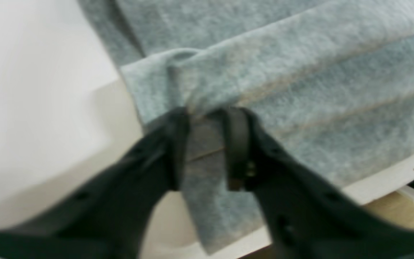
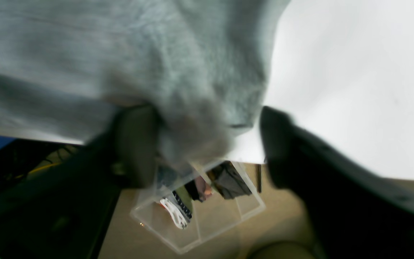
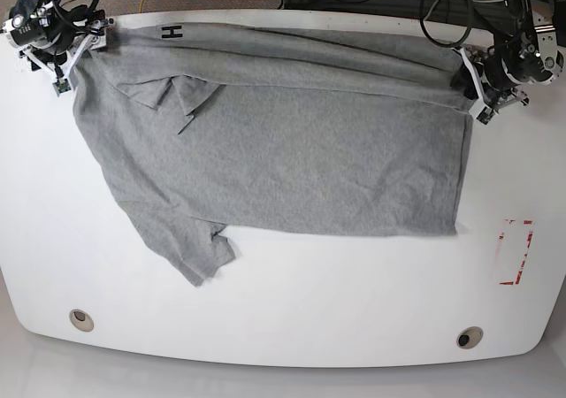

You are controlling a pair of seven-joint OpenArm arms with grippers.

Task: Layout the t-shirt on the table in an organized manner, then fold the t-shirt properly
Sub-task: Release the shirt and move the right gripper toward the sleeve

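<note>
Lying mostly flat on the white surface [image 3: 283, 327], the grey t-shirt [image 3: 292, 168] looks soft and limp, likely to wrinkle. Left gripper [image 1: 207, 144] jaws straddle a far-edge fold, slightly parted; right gripper [image 2: 207, 144] jaws spread wide, cloth between. Corners or hems suit regrasping.

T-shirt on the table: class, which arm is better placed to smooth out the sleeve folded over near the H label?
Right. The right fingers sit at the t-shirt corner beside the H label and the folded sleeve; the left fingers are at the opposite end of the table.
</note>
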